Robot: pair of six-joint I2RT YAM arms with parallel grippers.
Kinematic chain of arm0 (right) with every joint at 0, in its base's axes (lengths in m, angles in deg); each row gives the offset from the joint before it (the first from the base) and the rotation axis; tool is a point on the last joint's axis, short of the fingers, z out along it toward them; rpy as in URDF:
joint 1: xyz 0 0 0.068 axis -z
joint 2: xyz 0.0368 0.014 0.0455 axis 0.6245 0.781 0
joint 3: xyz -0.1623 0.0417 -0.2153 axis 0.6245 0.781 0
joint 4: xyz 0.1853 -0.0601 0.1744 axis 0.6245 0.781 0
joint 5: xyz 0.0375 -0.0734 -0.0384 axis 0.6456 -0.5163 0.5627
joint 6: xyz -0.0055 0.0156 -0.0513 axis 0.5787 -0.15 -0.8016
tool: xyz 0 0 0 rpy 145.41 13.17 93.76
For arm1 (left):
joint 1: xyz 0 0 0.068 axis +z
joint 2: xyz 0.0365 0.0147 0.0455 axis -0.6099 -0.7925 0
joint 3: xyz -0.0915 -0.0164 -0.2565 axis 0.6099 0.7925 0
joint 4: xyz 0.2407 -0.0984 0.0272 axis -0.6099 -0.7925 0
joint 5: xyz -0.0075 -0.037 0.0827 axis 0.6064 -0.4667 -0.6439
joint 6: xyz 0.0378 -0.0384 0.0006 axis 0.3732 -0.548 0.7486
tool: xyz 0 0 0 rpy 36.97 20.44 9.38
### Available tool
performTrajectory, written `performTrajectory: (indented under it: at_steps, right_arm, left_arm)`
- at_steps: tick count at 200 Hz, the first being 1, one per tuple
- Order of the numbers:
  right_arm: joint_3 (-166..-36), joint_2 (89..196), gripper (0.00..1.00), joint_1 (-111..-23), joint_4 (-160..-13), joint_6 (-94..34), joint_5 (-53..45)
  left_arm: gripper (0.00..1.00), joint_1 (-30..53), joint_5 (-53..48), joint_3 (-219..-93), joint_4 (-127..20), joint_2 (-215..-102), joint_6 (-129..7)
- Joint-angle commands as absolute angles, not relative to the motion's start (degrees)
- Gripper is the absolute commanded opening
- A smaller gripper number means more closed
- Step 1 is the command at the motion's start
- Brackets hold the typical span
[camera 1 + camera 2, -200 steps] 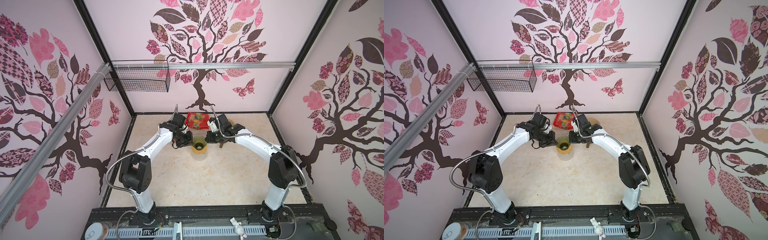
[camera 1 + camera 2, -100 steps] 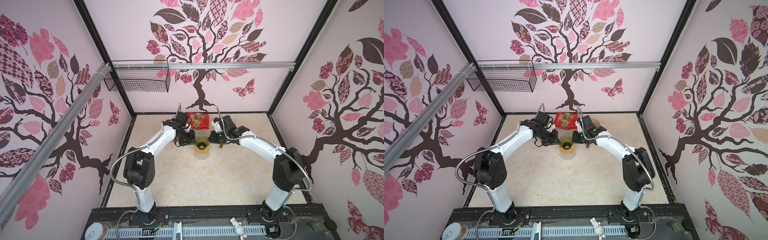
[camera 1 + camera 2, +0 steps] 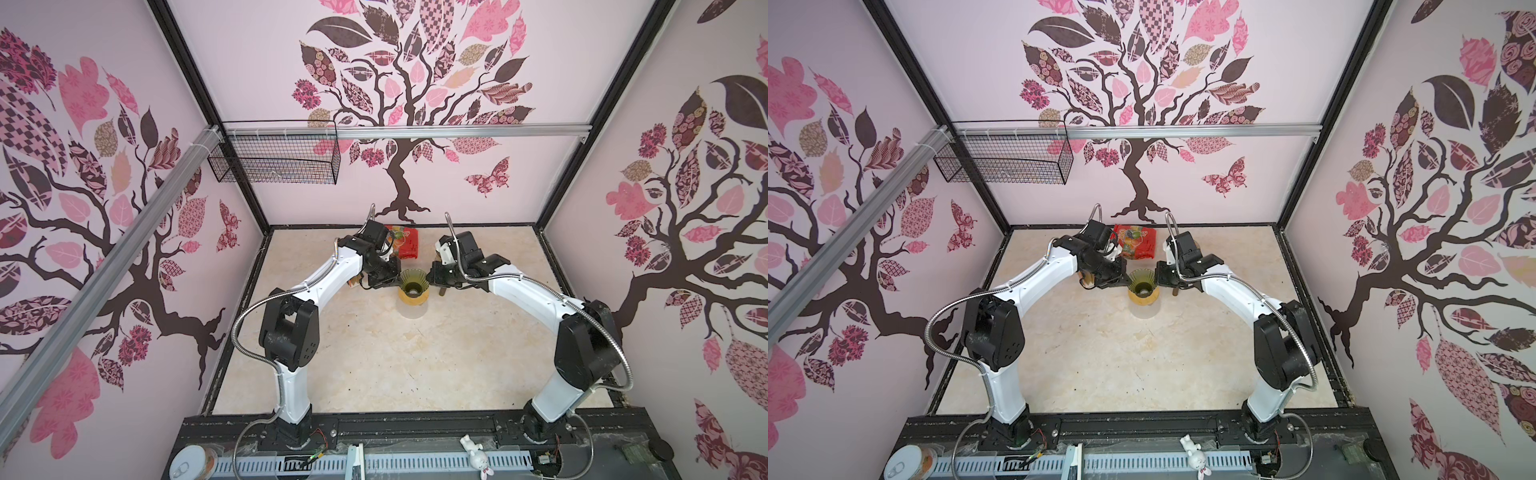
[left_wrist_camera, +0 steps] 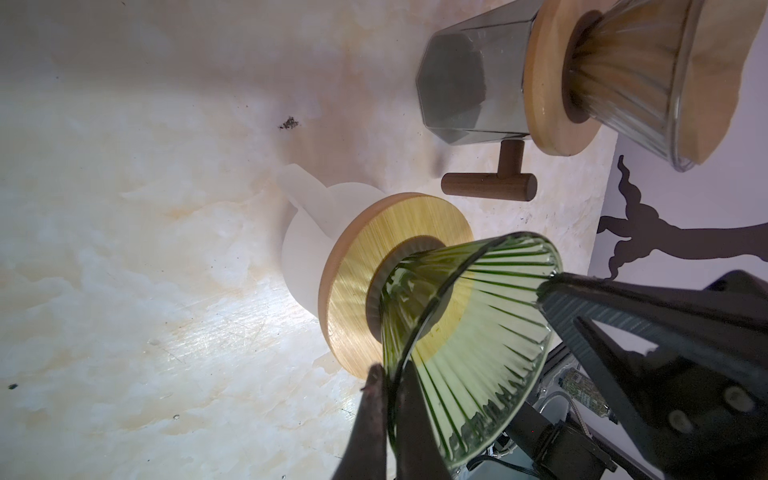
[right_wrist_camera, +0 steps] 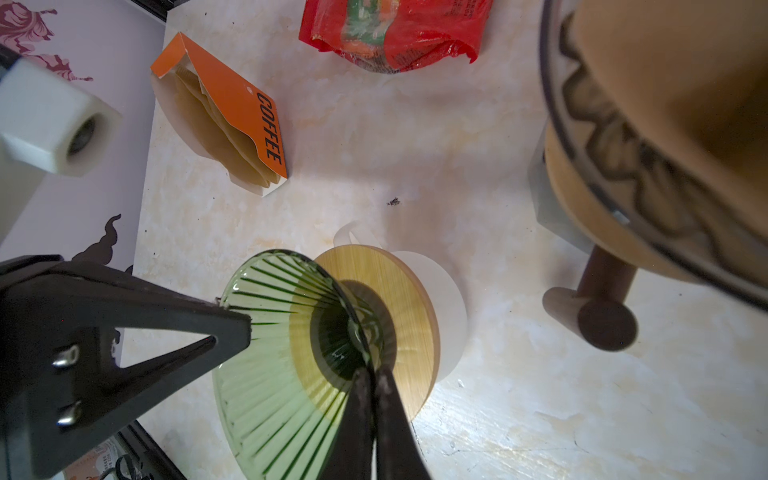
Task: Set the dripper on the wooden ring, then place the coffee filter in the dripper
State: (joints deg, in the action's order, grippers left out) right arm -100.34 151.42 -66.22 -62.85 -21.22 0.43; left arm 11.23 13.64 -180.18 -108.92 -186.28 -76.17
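Observation:
The green ribbed glass dripper [image 3: 412, 279] [image 3: 1143, 279] sits on a round wooden disc [image 4: 374, 249] over a frosted white carafe [image 5: 449, 299], mid-table toward the back. My left gripper [image 4: 390, 372] [image 3: 395, 279] is shut on the dripper's rim on one side. My right gripper [image 5: 372, 372] [image 3: 430, 277] is shut on the rim opposite. The inside of the dripper [image 5: 270, 353] holds no paper. Brown coffee filters [image 5: 208, 124] stand in an open orange box marked COFFEE [image 5: 249, 112], lying on the table beyond the dripper.
A second, clear dripper with a brown filter inside [image 4: 623, 62] stands on a grey glass [image 4: 469, 83] close by, with a wooden T-shaped peg [image 4: 490, 183] beside it. A red snack bag [image 3: 405, 245] lies by the back wall. A wire basket [image 3: 274, 160] hangs up left.
Both grippers, still shut on the green dripper's rim, have carried it and its base a little to the right and toward the back wall.

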Motion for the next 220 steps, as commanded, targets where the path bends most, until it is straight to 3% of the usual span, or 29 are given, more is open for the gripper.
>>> performTrajectory:
  at_steps: [1, 132, 220]
  right_arm:
    - [-99.58, 150.43, 0.00, -66.05, -59.29, -21.37, -1.70]
    - [-100.41, 150.59, 0.00, -66.06, -58.26, -21.69, -1.51]
    - [-102.10, 150.52, 0.09, -65.98, -58.06, -21.75, -0.82]
  left_arm:
    - [0.00, 10.65, 13.87, -183.69, -110.98, -187.25, -75.36]
    - [0.19, 10.73, 13.14, -187.09, -112.27, -185.71, -75.13]
    - [0.46, 10.93, 6.62, -181.41, -109.63, -176.96, -74.39]
